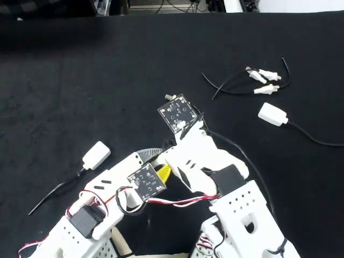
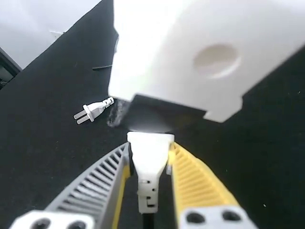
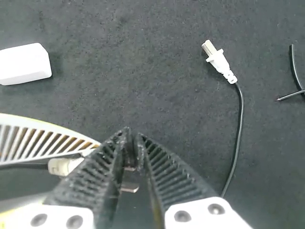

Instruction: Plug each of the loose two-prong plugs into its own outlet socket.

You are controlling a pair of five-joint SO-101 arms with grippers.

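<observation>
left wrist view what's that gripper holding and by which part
A white plug, pinched at the sides of its body between the left gripper's grey and yellow fingers.

Black felt-like cloth (image 1: 80,80) covers the whole table. Beyond its far edge, dark cables (image 1: 161,6) trail across a pale surface (image 1: 290,4).

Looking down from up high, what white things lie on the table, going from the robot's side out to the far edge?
left socket → right socket → plugs
</observation>
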